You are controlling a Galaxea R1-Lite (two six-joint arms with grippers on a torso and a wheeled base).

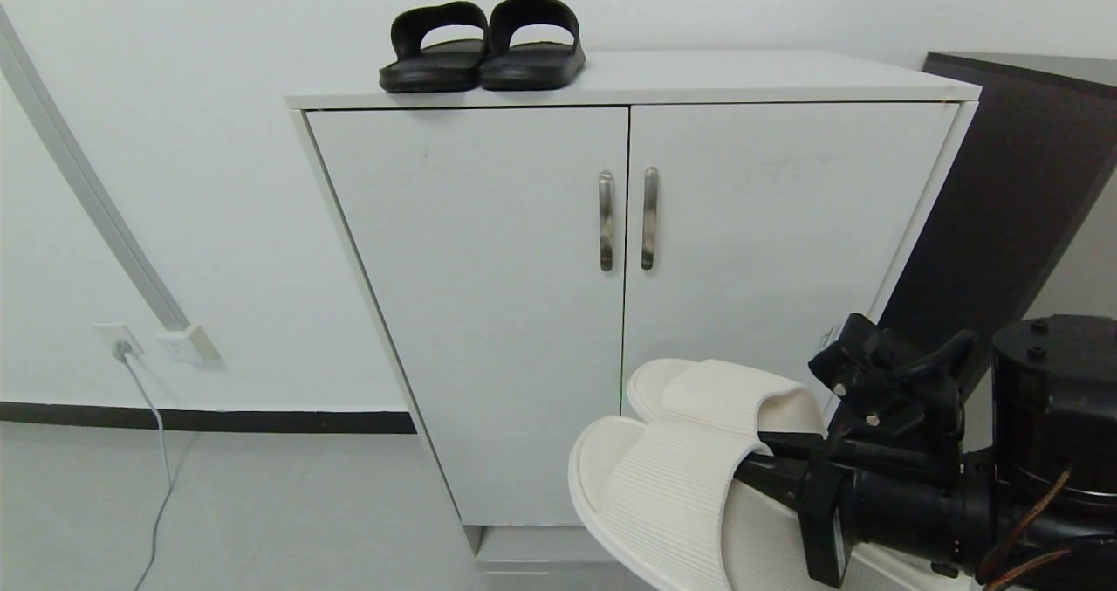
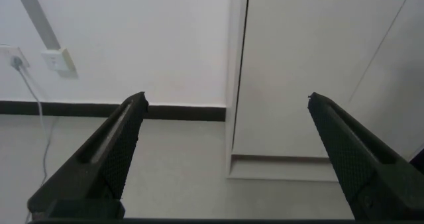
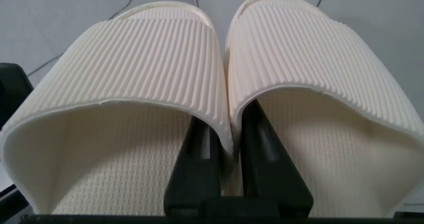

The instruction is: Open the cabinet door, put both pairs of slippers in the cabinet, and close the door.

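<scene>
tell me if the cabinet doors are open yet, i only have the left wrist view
Observer: No, both cabinet doors are shut, with their handles side by side at the middle.
Operator: where are the slippers
Observer: The black slippers sit on the cabinet top, toward its left end.
Operator: and the other pair
Observer: The right hand is shut on the white slippers, pinching their inner edges together, low in front of the right door.
</scene>
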